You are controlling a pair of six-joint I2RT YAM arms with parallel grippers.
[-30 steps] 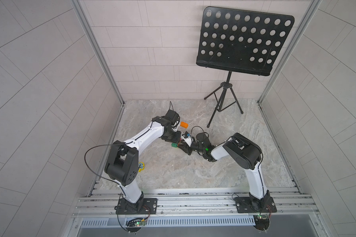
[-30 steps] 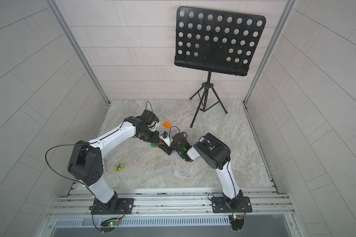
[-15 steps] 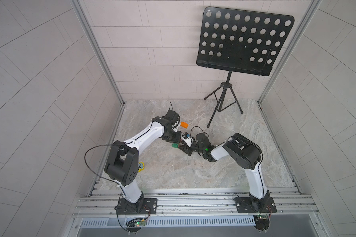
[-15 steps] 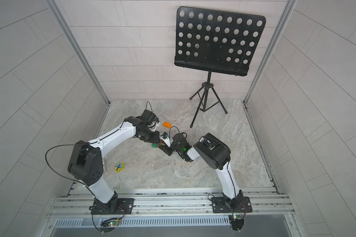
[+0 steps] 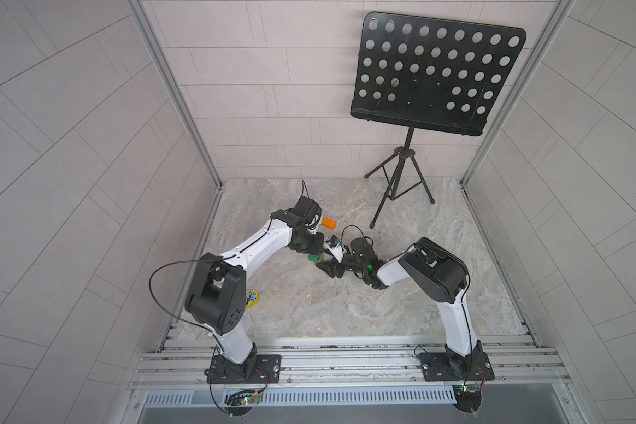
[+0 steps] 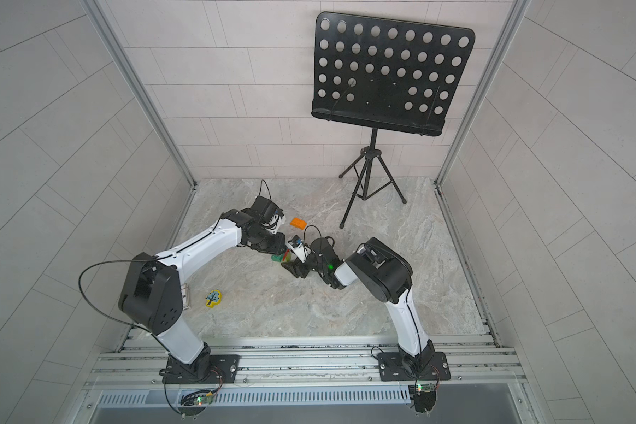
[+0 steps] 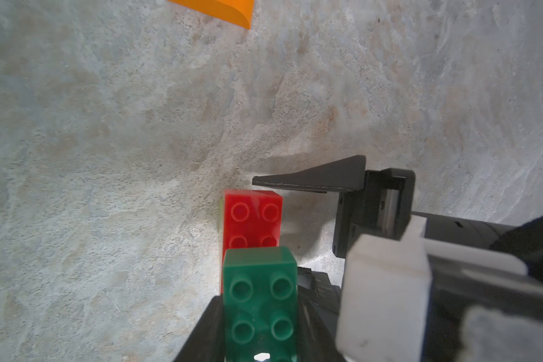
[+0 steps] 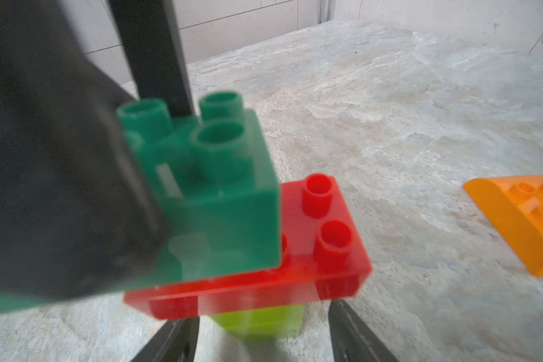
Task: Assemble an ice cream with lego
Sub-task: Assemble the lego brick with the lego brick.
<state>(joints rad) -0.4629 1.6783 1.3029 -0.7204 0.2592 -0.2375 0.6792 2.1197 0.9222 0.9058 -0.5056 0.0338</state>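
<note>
Right claw stands open, jaws clear on either side of the lime stem. Red brick sits on the stem. Left claw grips the green brick, resting offset on the red; seating unconfirmed. Orange brick lies apart on the table, outstanding.

Robotics lab cell: pale tiled walls, grey aluminium mounting rail along frame bottom, black perforated music stand upper right.

Bare marbled floor lies open toward the metal rails, whereas farther back the rounded orange plastic brick and the black tripod music stand obstruct passage.
</note>
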